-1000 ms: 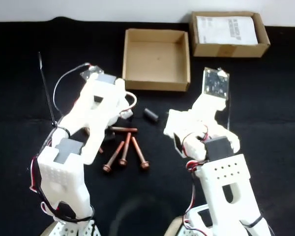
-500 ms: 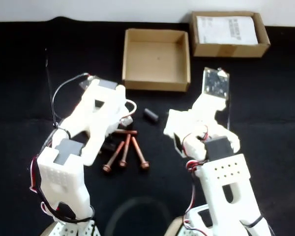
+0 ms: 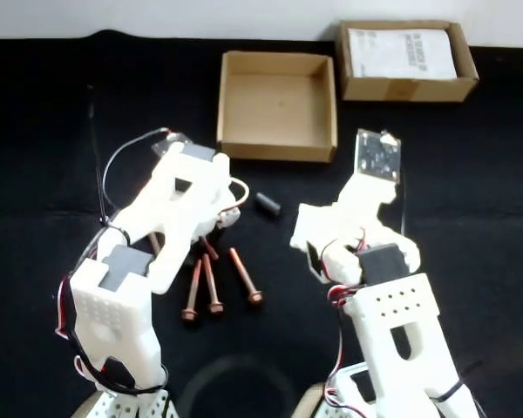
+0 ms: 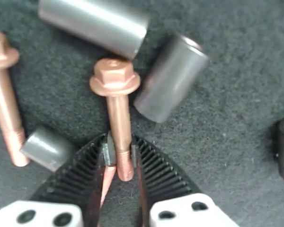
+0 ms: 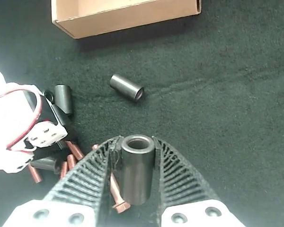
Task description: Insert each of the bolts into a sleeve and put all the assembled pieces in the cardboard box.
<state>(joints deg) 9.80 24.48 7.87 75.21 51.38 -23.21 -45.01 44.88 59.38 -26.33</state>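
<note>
Bolt (image 4: 116, 94) in your left gripper (image 4: 119, 163), clamped by its threaded end, sits on the arms' side of the cardboard box (image 3: 277, 150), off its left corner. Loose bolts (image 3: 244, 275) lie beside it, with a dark sleeve (image 3: 267, 205) nearer the box. Your right gripper (image 5: 135, 142) squeezes another sleeve (image 5: 135, 179) upright, off the box's right corner.
</note>
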